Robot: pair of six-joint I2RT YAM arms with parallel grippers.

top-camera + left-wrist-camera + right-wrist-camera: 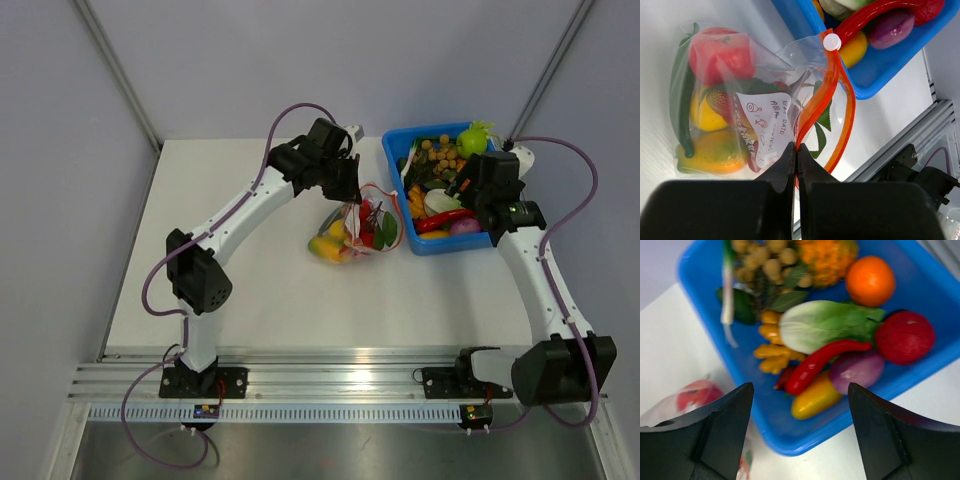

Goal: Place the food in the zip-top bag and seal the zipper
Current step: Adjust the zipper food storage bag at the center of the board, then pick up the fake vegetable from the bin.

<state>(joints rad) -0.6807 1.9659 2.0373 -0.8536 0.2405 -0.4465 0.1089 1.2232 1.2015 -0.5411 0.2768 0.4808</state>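
Table: blue bin at 1 o'clock, full of loose food. Bag mid-table, at bin's 8 o'clock: clear, crinkly, white label, mouth gaping. More red, yellow, orange and green food inside. Zipper red-orange, unsealed, white slider at bin rim. Left gripper pinched closed on zipper. Right gripper over bin, fingers wide apart, empty.

zip-top bag half hidden behind right tool, blue bin top cropped
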